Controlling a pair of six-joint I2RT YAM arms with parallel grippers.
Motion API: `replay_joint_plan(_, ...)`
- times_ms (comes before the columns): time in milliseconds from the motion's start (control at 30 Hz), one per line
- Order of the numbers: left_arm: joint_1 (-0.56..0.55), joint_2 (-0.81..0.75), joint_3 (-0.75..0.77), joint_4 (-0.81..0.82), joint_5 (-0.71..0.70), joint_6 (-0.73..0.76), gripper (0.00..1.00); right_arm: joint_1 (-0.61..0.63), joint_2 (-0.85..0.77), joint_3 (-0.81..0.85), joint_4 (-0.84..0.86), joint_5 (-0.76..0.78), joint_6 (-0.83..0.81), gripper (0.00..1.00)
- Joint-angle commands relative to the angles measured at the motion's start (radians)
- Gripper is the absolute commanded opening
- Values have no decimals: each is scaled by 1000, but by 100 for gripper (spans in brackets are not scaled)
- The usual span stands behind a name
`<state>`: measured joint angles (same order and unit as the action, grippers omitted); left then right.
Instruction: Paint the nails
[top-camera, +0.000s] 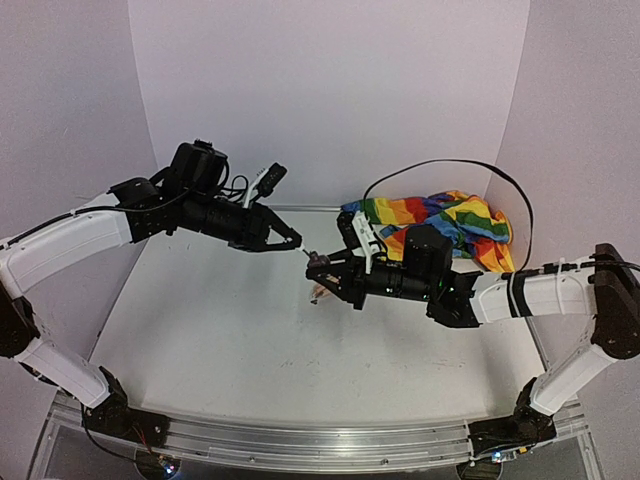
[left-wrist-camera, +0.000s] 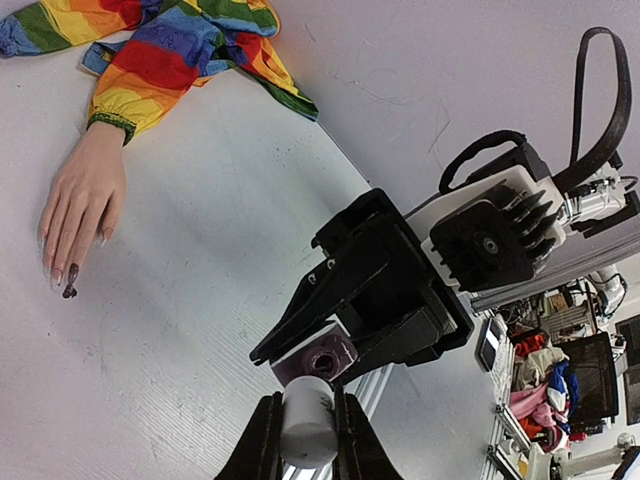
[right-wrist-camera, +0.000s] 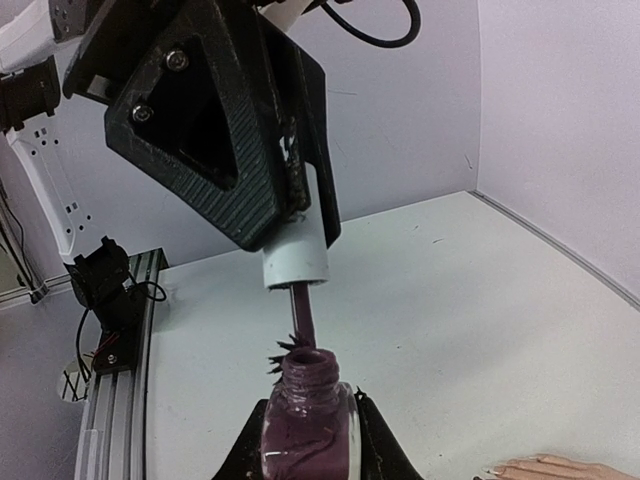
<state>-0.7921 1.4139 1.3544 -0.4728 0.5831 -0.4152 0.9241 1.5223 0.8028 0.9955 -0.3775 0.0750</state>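
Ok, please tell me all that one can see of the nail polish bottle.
The polish bottle is small, of clear glass, holding mauve polish. It is held roughly upright between the fingers of the right gripper. Its neck is open, with dark smears at the rim. The brush stem under the white cap dips into the neck.

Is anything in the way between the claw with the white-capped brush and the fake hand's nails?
The brush below the white cylindrical cap, in the left gripper, is at the neck of the purple glass polish bottle that the right gripper holds. Beyond that, the white table toward the pale mannequin hand's nails looks bare.
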Motion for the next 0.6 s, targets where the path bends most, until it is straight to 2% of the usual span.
replay_joint_plan(0, -4, -34, 52, 22, -3, 20, 0, 3, -15, 9, 93, 0, -4, 0)
replay_joint_plan(567, -4, -69, 54, 22, -37, 29, 0, 4, -10, 13, 96, -4, -3, 0)
